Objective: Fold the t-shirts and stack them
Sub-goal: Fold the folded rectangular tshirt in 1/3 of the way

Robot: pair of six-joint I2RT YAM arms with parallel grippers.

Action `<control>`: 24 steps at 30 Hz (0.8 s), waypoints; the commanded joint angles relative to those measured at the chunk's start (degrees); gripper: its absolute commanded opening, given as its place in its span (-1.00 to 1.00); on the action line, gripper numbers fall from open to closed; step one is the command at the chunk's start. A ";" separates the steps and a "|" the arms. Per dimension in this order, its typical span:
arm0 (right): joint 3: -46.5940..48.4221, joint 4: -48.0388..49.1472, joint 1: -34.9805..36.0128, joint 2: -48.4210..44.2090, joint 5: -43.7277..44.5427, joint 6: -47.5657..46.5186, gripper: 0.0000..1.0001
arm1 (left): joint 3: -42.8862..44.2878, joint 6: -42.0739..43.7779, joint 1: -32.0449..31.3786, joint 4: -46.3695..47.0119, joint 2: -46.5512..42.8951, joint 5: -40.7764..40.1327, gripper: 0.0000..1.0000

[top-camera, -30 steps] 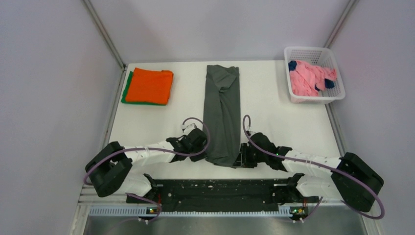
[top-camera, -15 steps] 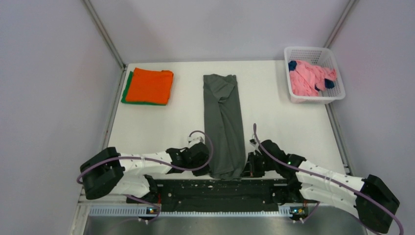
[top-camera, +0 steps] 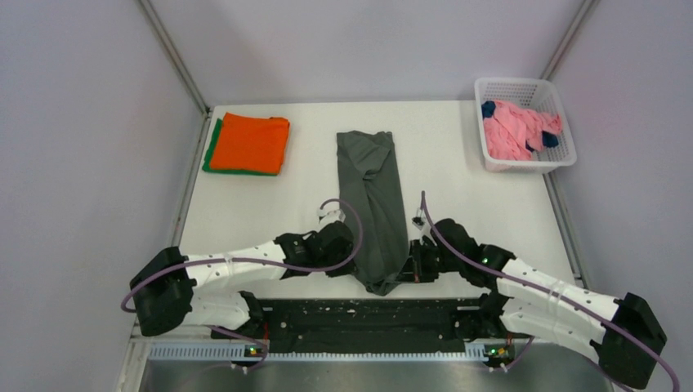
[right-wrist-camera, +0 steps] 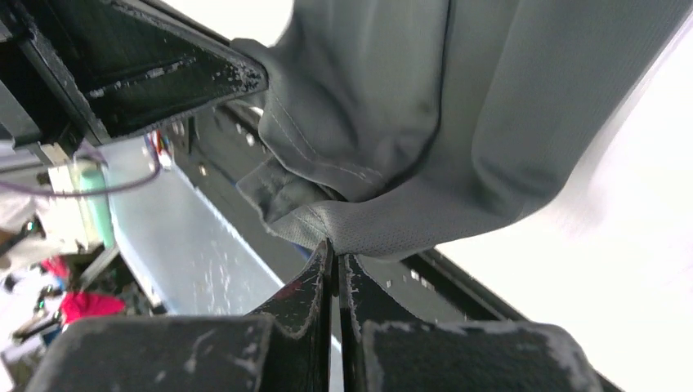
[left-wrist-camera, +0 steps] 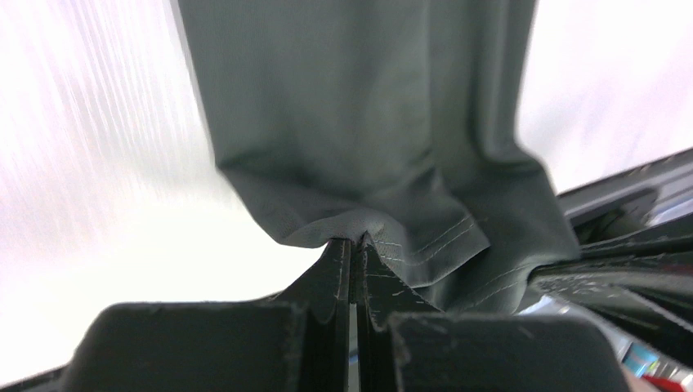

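Note:
A dark olive-grey t-shirt (top-camera: 373,196), folded into a long narrow strip, runs from near the table's back edge toward the near edge. My left gripper (top-camera: 353,260) is shut on its near left corner (left-wrist-camera: 353,229), and my right gripper (top-camera: 406,266) is shut on its near right corner (right-wrist-camera: 359,233). The near hem (top-camera: 379,282) sags between them, lifted off the table. A folded orange t-shirt (top-camera: 252,142) lies on a folded green one (top-camera: 212,149) at the back left. Pink (top-camera: 515,131) and navy (top-camera: 489,109) t-shirts are bundled in the basket.
The white lattice basket (top-camera: 562,151) stands at the back right corner. The black rail (top-camera: 368,318) holding the arm bases runs along the near edge. Grey walls enclose the table on three sides.
The right gripper closed on the grey shirt's near right corner. Both grippers dragged the near end toward the front edge, then lifted it slightly; the far end slid nearer.

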 commanded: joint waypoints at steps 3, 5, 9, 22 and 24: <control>9.25 3.41 -6.24 7.31 6.91 -5.11 -1.00 | 6.60 5.84 8.60 1.25 1.70 -3.89 -1.00; 10.72 4.99 -8.89 9.81 6.73 -5.93 -1.00 | 7.42 6.68 12.22 0.73 2.11 -3.99 -1.00; 15.26 7.51 -12.78 16.01 5.82 -8.51 -1.00 | 10.55 10.27 16.80 1.81 3.82 -3.92 -1.00; 27.18 15.11 -21.82 32.04 1.13 -11.79 -1.00 | 25.49 16.56 26.37 -1.17 17.57 -2.17 -1.00; 29.10 14.97 -22.44 34.92 1.03 -12.62 -1.00 | 27.23 17.24 27.30 -1.56 19.50 -2.62 -1.00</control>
